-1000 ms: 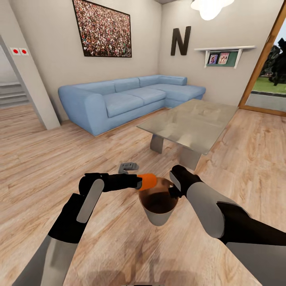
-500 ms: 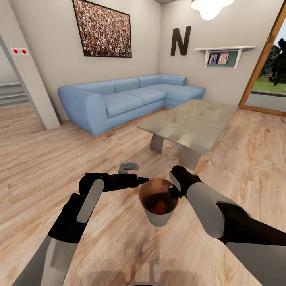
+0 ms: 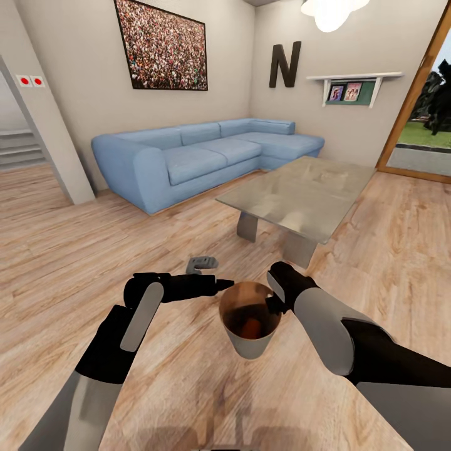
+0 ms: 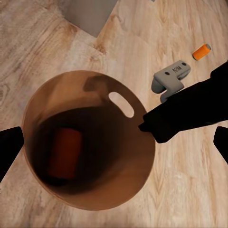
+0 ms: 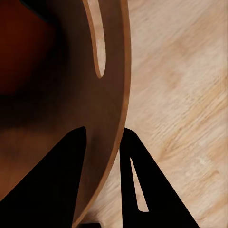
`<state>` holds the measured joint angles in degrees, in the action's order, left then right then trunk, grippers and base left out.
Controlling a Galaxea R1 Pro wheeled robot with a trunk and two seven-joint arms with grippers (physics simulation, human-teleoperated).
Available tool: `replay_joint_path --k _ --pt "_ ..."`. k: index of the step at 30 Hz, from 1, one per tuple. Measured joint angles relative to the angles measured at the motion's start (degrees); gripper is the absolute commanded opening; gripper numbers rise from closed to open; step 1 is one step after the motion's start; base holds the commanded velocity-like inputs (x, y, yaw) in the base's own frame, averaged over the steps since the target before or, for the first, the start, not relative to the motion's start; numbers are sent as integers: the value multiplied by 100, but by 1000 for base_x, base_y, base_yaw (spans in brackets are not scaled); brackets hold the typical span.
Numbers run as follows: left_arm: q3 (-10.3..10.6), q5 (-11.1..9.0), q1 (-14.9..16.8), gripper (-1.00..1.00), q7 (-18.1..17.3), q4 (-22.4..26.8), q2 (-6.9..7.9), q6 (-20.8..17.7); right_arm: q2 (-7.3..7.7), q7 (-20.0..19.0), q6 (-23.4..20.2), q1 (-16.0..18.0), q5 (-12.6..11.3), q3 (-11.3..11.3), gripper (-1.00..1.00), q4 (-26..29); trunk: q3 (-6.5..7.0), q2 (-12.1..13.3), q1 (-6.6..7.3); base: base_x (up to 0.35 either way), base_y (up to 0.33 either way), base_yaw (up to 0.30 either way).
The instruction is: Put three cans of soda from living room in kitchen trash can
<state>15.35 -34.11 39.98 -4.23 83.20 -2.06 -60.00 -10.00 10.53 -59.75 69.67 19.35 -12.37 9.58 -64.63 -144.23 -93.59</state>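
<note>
The tash can (image 3: 250, 347), pale grey outside and coppery brown inside, hangs above the wood floor in the living room. My right gripper (image 3: 275, 305) is shut on its rim, with one finger inside and one outside the wall (image 5: 71, 95). An orange can of soda (image 3: 250, 327) lies in the bottom of the bin (image 4: 128, 156), seen again as the orange can (image 4: 64, 153) in the left wrist view. My left gripper (image 3: 224, 285) hovers open over the rim's other side, nothing between its fingers (image 4: 9, 142). Another orange can of soda (image 4: 202, 51) lies on the floor beyond.
A small grey object (image 3: 202, 263) lies on the floor just past the bin. The glass-topped low table (image 3: 300, 194) stands ahead right, the light-blue sofa (image 3: 200, 153) behind it. An open doorway (image 3: 419, 125) is at the far left.
One second ago my left gripper held an orange can over the bin's rim. It has let go, and the can now lies inside the bin. The arms have hardly moved.
</note>
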Motion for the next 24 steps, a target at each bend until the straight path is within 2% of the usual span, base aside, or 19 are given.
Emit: replay_joint_path --k 11,12,16,18,20,23,24 --pt "-42 16 -7 100 5 18 38 0 0 10 1 9 -2 -4 -100 59 0 0 0 0 0 0" --pt "-62 21 -8 100 2 42 116 0 0 11 -3 9 -8 -8 -100 75 0 0 0 0 0 0" --pt "-70 15 -8 100 -3 56 258 0 0 14 -6 9 9 -4 -100 86 0 0 0 0 0 0" --pt "-75 23 -8 100 -3 64 426 0 3 10 -4 9 12 -12 -100 91 0 0 0 0 0 0" --pt "-82 29 -8 100 12 96 640 0 53 0 6 10 -49 -49 -100 101 0 0 0 0 0 0" --pt "-83 27 -8 100 29 111 744 0 119 1 0 9 12 -24 -100 102 0 0 0 0 0 0" --pt "-84 36 -10 100 47 115 829 0 184 -10 4 9 -17 -42 -100 112 0 0 0 0 0 0"
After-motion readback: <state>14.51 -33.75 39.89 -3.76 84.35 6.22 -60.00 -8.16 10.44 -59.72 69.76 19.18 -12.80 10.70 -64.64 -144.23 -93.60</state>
